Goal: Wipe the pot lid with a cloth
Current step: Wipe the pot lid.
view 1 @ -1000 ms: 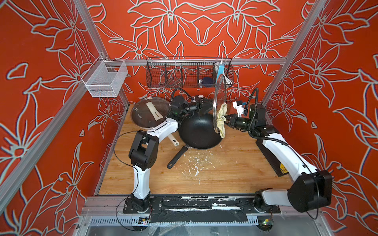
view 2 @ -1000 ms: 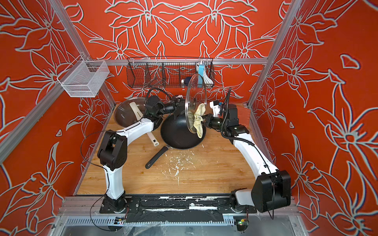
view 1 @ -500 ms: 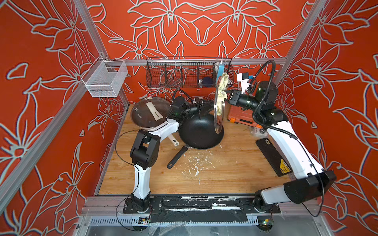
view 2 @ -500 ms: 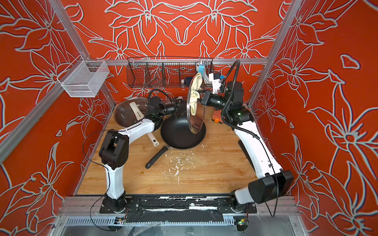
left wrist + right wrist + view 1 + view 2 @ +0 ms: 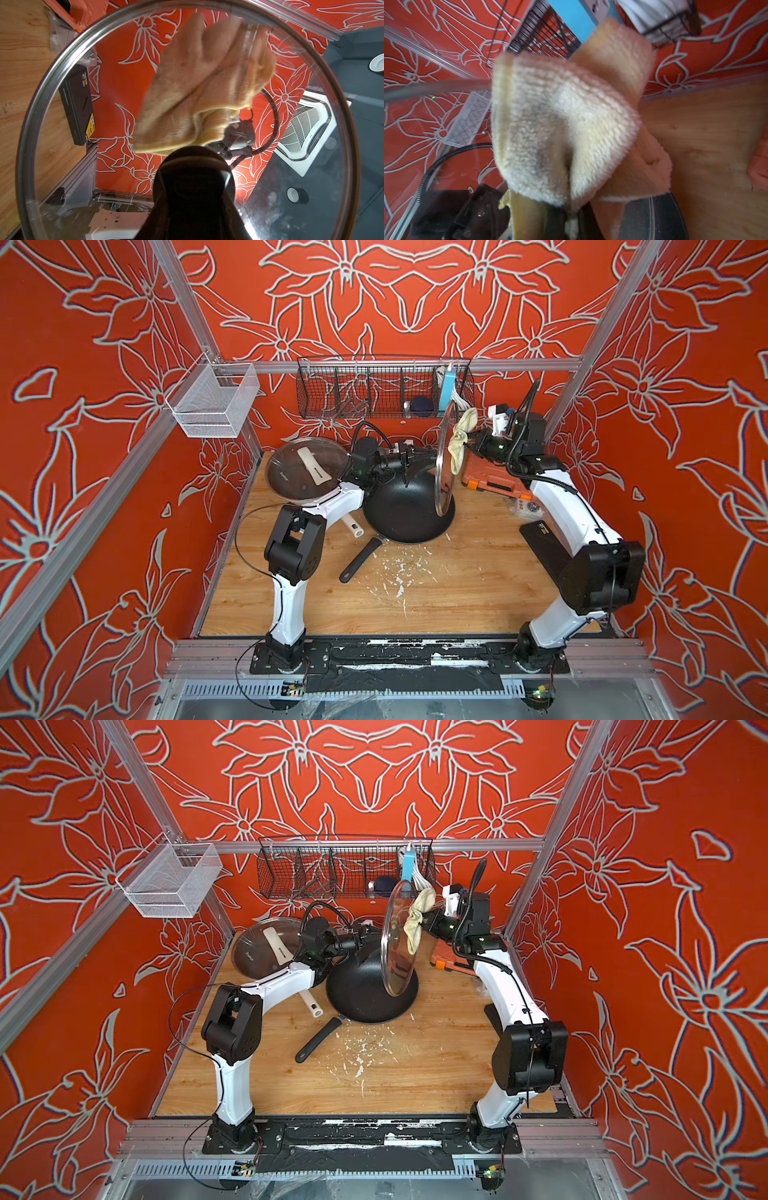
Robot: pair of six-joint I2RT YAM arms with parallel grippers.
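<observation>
Far left, hung on the frame rail: a white mesh basket point(image 5: 212, 402). Just below, at the back of the wooden table point(image 5: 457, 593): a second glass lid point(image 5: 305, 472) with a cream handle, lying flat.

Next along, with the left gripper point(image 5: 411, 456), pinches the black knob point(image 5: 195, 176) of the pot lid point(image 5: 442, 485), clamped tight on it. Holds that glass lid upright on edge above the black wok point(image 5: 399, 510), as seen in both top views.

To its right, with the right gripper point(image 5: 475, 439), pinches the bunched cloth point(image 5: 458, 441), closed on a fold. Presses the cream, grey-stained cloth against the upper half of the lid's knobless face. Cloth blurred in both wrist views.

Behind, on the back wall: a black wire rack point(image 5: 374, 391). Farther right, on the table: an orange case point(image 5: 490, 479) and a flat black box point(image 5: 540, 537).
</observation>
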